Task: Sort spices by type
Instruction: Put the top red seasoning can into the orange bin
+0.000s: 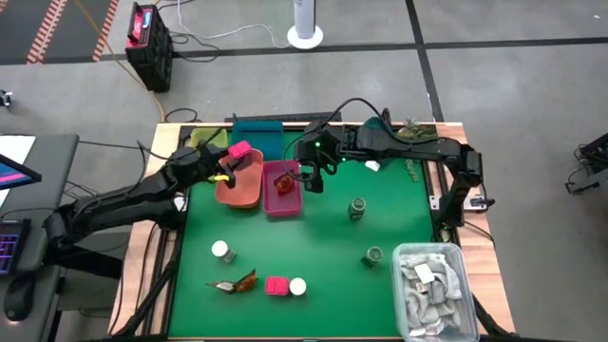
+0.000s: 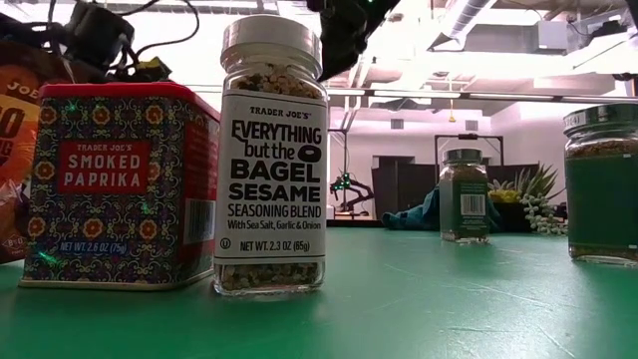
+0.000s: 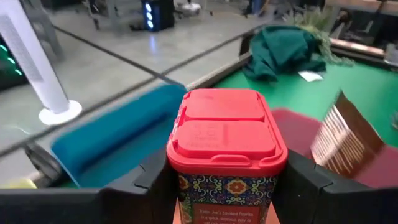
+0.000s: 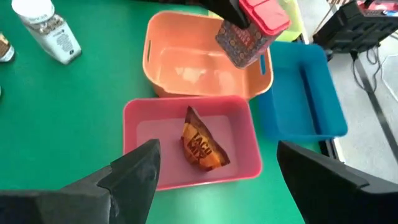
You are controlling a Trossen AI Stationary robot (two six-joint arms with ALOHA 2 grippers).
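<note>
The left pincer (image 1: 231, 161) is clamped on a smoked paprika tin (image 1: 238, 150). The tin has a red flip lid and a busy flower pattern on its sides. The left arm reaches in from the left side of the tabletop (image 1: 313, 237), and it holds the tin up over the orange bin (image 1: 239, 188). The orange bin looks bare inside.

Just beside it is the pink bin (image 1: 282, 203). A brown taco mix packet (image 4: 200, 147) lies in it. Behind both bins sits a blue bin (image 4: 301, 99).

Near the front of the tabletop are a white-topped jar (image 1: 221, 251), a reddish-brown sachet (image 1: 237, 282), a second paprika tin (image 1: 276, 286) and another white-topped jar (image 1: 298, 286). That last jar is a sesame seasoning blend, and it stands just beside the tin.

The right pincer (image 1: 313, 177) hangs above the pink bin with its fingers wide apart and nothing between them. The right arm stretches in from the right back corner.

Farther right stand two green-topped jars (image 1: 357, 210), well apart from each other. At the front right corner a grey bin (image 1: 460, 318) holds pale cloths (image 1: 423, 285).
</note>
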